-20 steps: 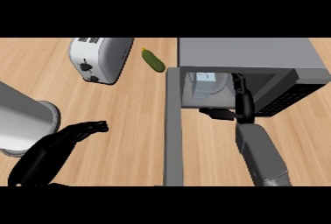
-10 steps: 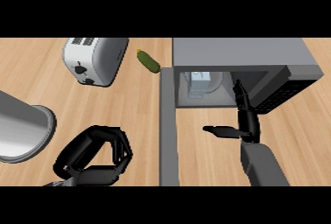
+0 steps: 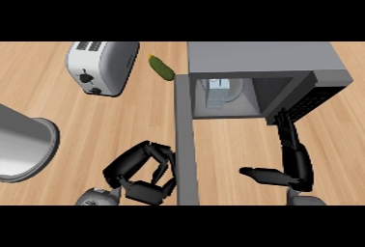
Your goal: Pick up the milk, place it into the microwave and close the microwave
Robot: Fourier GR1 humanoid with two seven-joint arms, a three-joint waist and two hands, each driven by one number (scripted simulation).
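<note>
One milk (image 3: 218,92) | upright | inside open microwave (image 3: 260,60)

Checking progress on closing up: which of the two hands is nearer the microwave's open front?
The right hand: its straight fingers reach up to the microwave opening's right corner. The left hand sits curled, lower, left of the open door.

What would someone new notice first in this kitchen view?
The open microwave at top right, with the milk carton already inside. Then the right hand, fingers straight, in front of the microwave's opening, and the left hand curled low beside the open door.
</note>
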